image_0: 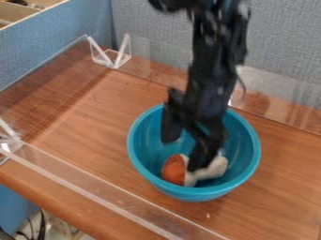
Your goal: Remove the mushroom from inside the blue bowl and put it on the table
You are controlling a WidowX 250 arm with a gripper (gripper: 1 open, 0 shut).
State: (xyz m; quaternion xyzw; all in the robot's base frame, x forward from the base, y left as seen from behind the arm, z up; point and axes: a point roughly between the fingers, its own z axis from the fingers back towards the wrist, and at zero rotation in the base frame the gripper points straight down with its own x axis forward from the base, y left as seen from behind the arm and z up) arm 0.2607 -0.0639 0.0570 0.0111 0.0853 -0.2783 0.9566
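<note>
Blue bowl (141, 161): glossy, round, smooth-walled, seemingly plastic. Mushroom (174, 170): rounded orange-brown cap, stubby cream stem, lying inside the bowl. Gripper (189, 152): black, motion-blurred, fingers spread, within the bowl's opening above the mushroom, grasping nothing apparent. Table (88, 122): wood-grained, reddish-brown, beneath the bowl. Progress: approach under way, by judgement; grasp, lift and placing beside the bowl outstanding.

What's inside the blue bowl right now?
The mushroom lies in the bowl, cap and pale stem partly visible. The hand covers much of the interior behind it.
</note>
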